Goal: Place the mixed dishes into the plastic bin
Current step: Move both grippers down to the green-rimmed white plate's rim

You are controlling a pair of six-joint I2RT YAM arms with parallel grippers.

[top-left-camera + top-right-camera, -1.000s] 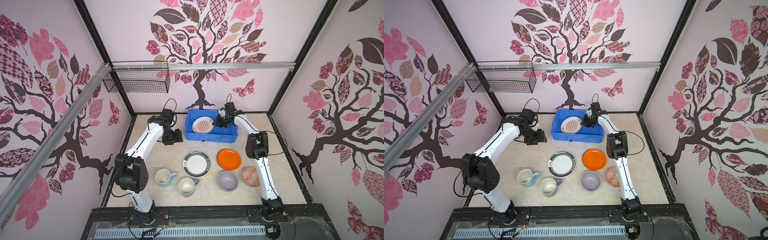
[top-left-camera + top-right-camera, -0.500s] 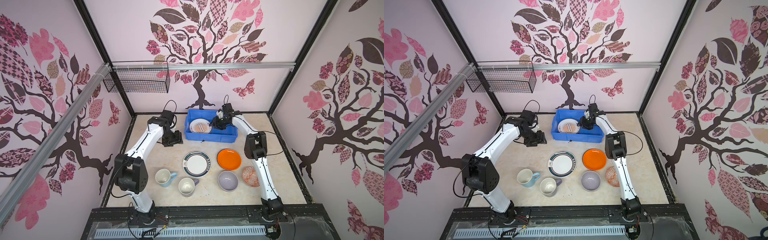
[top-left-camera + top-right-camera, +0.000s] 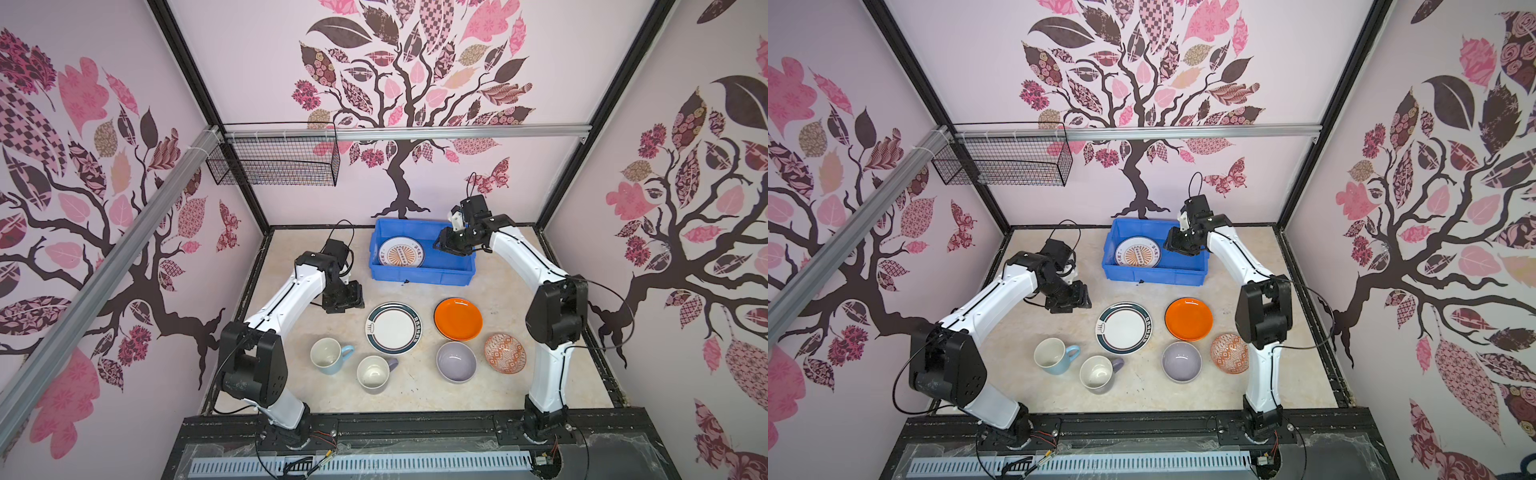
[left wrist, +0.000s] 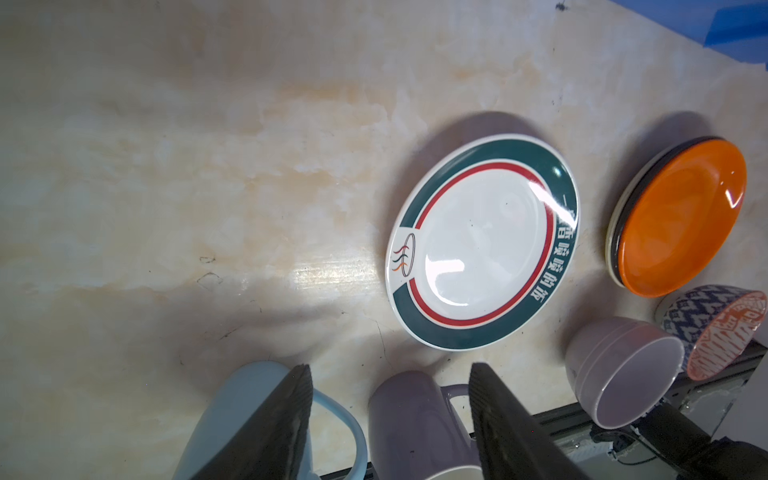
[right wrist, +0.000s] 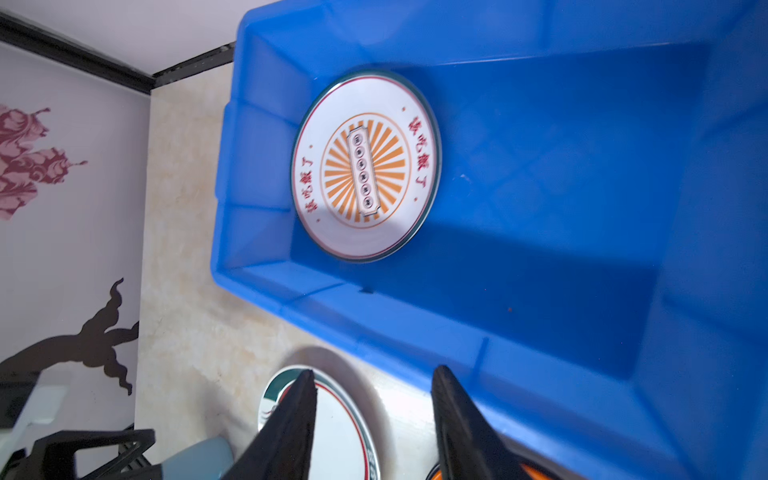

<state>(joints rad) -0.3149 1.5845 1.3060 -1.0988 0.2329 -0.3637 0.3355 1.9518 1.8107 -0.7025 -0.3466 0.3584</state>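
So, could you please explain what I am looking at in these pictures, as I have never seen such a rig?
Gladly. Two white robot arms, the left arm and the right arm, stand at one edge of a table; each ends in a two-fingered gripper. Two pictures look down from a camera overhead; the other two come from cameras on the wrists. On the table lie a dark-rimmed white plate, an orange plate, a light-blue mug, a lavender mug, a lavender bowl and a patterned bowl. The blue bin at the far end holds one sunburst plate. The left gripper hangs open above the table near the dark-rimmed plate; the right gripper is open over the bin. Neither holds anything.
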